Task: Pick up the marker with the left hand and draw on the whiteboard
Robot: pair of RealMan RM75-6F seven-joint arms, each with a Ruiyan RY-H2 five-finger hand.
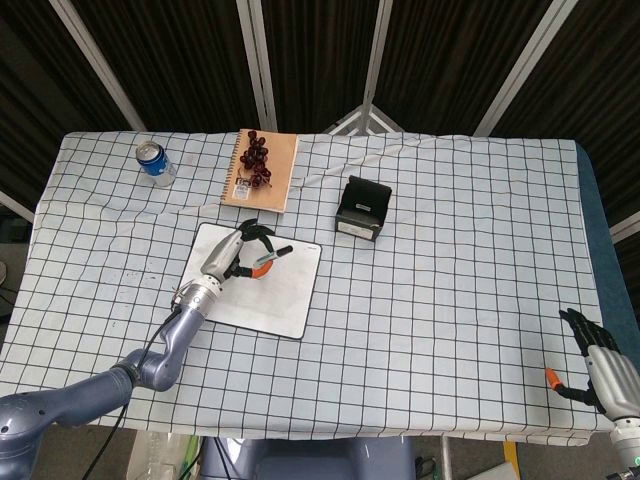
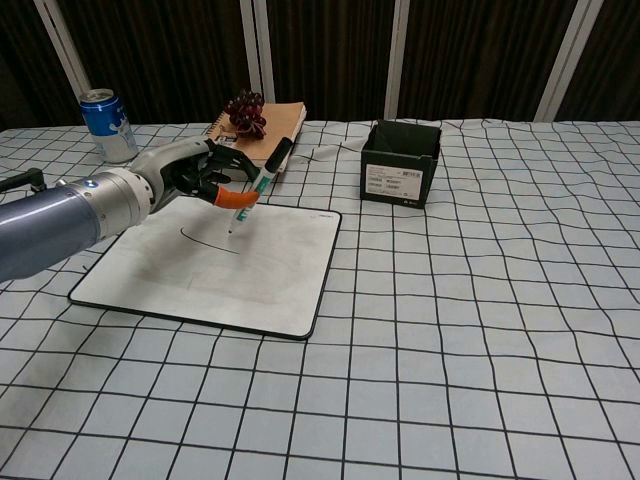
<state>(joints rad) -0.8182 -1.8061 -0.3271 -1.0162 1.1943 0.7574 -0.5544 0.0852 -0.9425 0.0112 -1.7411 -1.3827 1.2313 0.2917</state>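
Observation:
My left hand (image 2: 195, 172) (image 1: 235, 255) hangs over the whiteboard (image 2: 170, 285) (image 1: 290, 295) and pinches a white marker (image 2: 258, 190) (image 1: 268, 253) with a black cap end and an orange-tipped finger against it. The marker is tilted, its tip pointing down at the board just behind the right part of a short dark drawn line (image 2: 208, 241). Whether the tip touches the board is unclear. My right hand (image 1: 600, 372) sits at the table's lower right corner in the head view, fingers apart, holding nothing.
A blue can (image 2: 107, 125) (image 1: 154, 164) stands at the back left. A brown notebook (image 1: 270, 180) with dark grapes (image 2: 244, 110) lies behind the board. A black box (image 2: 400, 162) (image 1: 362, 209) sits right of the board. Checkered cloth covers the table.

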